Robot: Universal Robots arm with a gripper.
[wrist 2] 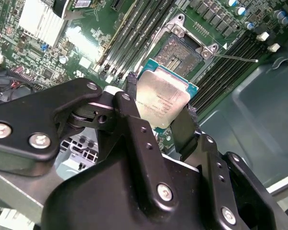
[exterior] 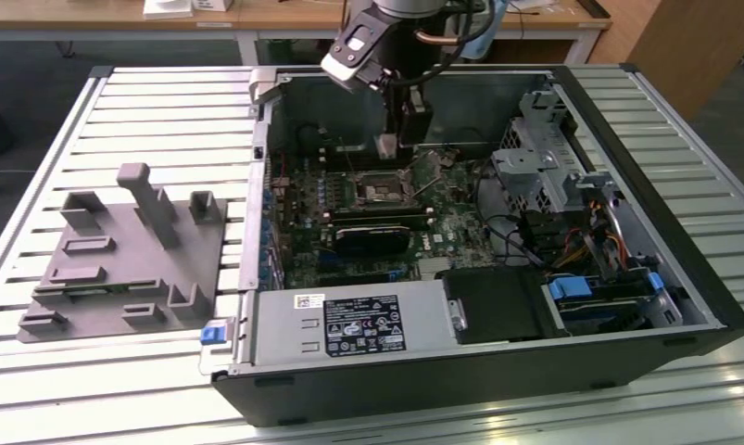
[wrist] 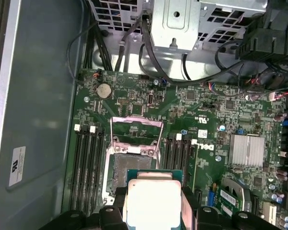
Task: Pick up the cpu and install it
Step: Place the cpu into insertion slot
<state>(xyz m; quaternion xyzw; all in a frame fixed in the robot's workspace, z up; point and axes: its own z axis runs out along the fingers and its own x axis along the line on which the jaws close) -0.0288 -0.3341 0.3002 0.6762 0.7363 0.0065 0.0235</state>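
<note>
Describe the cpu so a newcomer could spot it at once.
Look inside the open computer case on the slatted table, above its green motherboard. The tool grips the cpu there, near the open socket. It is the only flat square with a smooth pale silvery top; the socket is dark and metal-framed.

silvery square cpu (wrist 2: 162, 98), held, tilted

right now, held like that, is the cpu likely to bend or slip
Probably stiff: the cpu sits flat, unbowed, in the gripper. Likely light, being thin. Its smooth metal top looks slippery, so side pinching seems apt.
</note>
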